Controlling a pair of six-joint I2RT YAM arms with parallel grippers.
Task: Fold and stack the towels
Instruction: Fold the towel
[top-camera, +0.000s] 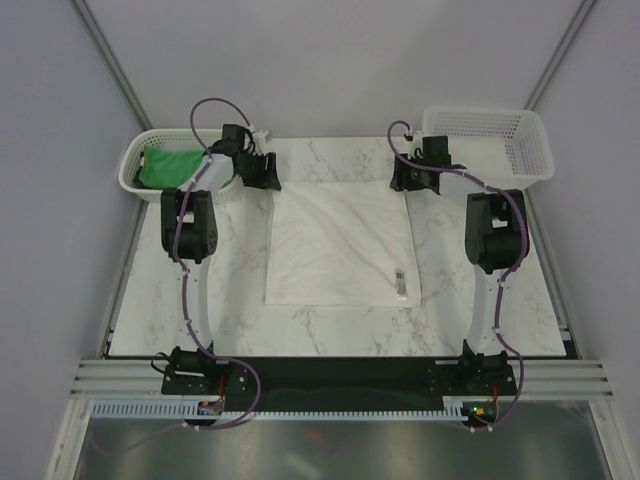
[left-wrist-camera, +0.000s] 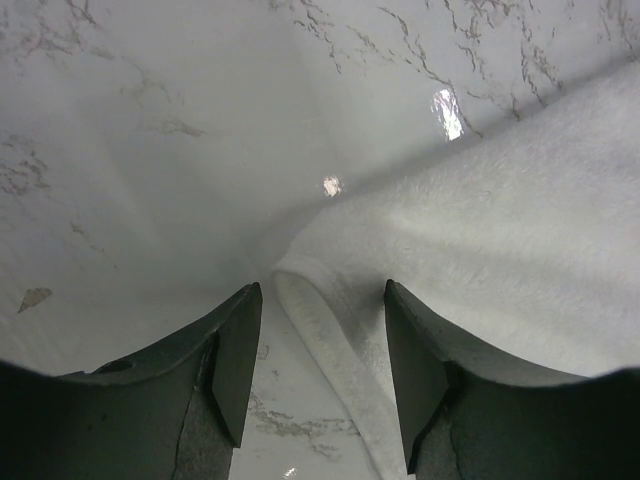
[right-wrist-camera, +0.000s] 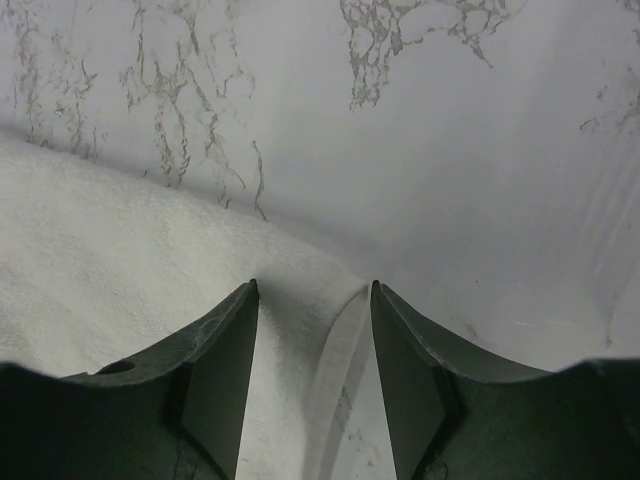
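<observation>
The white towel (top-camera: 342, 245) lies flat on the table (top-camera: 240, 322), far edge running left to right, with the left pincer (left-wrist-camera: 322, 297) spread astride its far-left corner and the right pincer (right-wrist-camera: 313, 292) spread astride its far-right corner, neither pinching cloth

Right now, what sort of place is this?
Probably a lab robot cell, not a home: plain grey walls enclose a marble-patterned table, with a left arm and right arm bolted to a black rail at its near edge.
</observation>
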